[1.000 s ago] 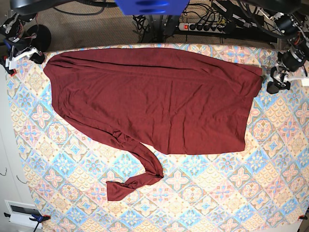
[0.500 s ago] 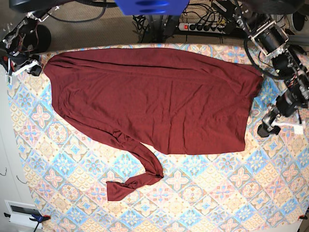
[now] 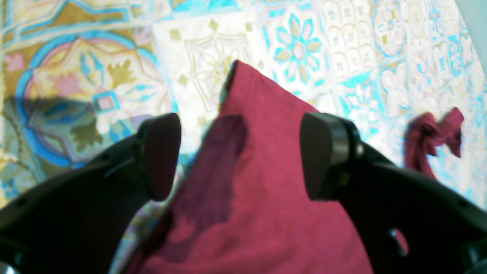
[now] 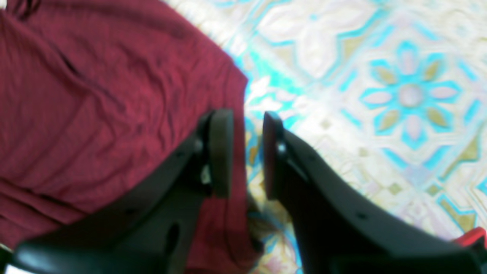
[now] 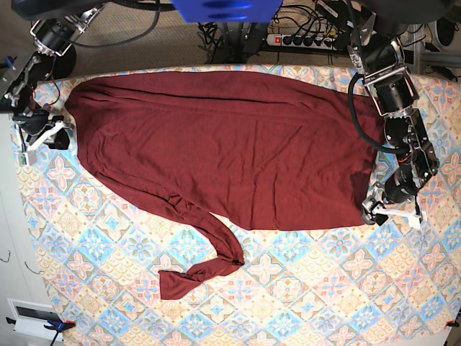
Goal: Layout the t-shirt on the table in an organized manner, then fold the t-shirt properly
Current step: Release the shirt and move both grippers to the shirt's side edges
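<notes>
Within the last second both arms were brought down the table's (image 5: 302, 303) side edges – the widely parted left gripper (image 5: 376, 210) to the maroon knit t-shirt's (image 5: 230, 151) near corner, the narrowly gapped, empty right gripper (image 5: 45, 137) beside its opposite edge – so spreading seemed imminent.

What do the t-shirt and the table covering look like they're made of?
The t-shirt looks like soft matte knit fabric: it lies limp with fine wrinkles and a twisted sleeve. The table covering seems a thin printed cloth, flat with a slight sheen; whether woven or vinyl, I cannot tell.
</notes>
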Tool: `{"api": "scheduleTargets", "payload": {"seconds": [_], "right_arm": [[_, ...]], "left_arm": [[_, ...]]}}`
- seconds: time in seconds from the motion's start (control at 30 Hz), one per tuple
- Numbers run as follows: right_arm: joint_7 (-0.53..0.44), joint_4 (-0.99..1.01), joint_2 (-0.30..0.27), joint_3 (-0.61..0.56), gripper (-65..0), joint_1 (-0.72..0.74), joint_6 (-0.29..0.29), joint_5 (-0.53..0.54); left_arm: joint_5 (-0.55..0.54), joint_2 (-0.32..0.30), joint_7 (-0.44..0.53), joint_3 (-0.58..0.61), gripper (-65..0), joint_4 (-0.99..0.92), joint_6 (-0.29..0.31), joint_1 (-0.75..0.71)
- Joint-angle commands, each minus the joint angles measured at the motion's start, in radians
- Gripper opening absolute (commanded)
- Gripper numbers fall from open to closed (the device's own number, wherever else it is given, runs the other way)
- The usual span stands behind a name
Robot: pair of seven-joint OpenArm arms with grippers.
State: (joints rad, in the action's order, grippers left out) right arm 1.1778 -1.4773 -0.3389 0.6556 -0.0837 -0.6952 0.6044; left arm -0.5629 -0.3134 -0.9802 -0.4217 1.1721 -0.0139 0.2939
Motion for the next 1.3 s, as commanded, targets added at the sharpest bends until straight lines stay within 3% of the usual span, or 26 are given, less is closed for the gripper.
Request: {"api": "scheduleTargets", "payload": {"seconds": [0.0,0.33,0.63,0.7,0.77,0.93,1.07,1.27], "right_arm": [[-0.029,-0.038,-0.03,-0.02,-51.5,0.031,-0.003,0.025],[-0.028,-0.069,-0.032,-0.049,-51.5,0.058,-0.003,0.025],[-0.026,-0.069,-0.033,-0.049,-51.5,0.058,-0.003,0.025],[-0.026,-0.069,-0.033,-0.049,-51.5,0.058,-0.003,0.025],[-0.026,-0.069,-0.033,-0.049,-51.5,0.058,-0.003,0.025],[-0.026,-0.069,-0.035,-0.049,-51.5,0.058,-0.003,0.024],[-0.028,-0.067,-0.07,-0.052,-51.1,0.06,-0.003,0.001],[-0.029,-0.069,-0.078,-0.159,-51.0,0.135,-0.003,-0.169]], "left_arm": [[-0.001,-0.019,0.03,0.01,-17.4,-0.007,0.004,0.038],[0.025,-0.016,0.194,0.149,-17.4,-0.172,0.002,0.097],[0.024,0.02,0.221,0.18,-17.8,-0.38,0.002,0.192],[0.024,0.029,0.22,0.186,-21.6,-0.378,0.004,0.193],[0.019,0.029,0.22,0.22,-29.9,-0.377,0.004,0.192],[0.014,0.029,0.22,0.257,-64.8,-0.377,0.004,0.19],[0.013,0.024,0.22,0.257,-65.0,-0.37,0.004,0.182],[0.011,0.009,0.22,0.257,-65.0,-0.151,0.004,0.083]]}}
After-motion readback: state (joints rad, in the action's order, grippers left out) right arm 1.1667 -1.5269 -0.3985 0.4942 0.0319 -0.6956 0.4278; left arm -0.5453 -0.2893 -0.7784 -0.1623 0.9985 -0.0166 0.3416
